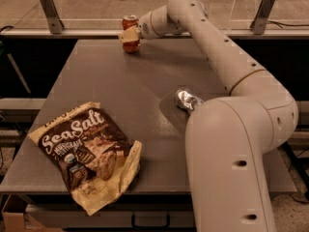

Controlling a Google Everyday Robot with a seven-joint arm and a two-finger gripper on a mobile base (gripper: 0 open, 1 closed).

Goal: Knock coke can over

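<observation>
The red coke can (130, 25) with a silver top stands at the far edge of the grey table (111, 91), tilted slightly. My gripper (129, 35) reaches across the table from the right and sits against the can's front, its pale fingers covering the can's middle. The arm (212, 47) stretches from the lower right up to the can.
A crushed silver and blue can (187, 99) lies on the table's right side, next to my arm. A brown Sea Salt chip bag (87, 154) lies at the near left corner. A railing with metal posts (49, 9) runs behind the table's far edge.
</observation>
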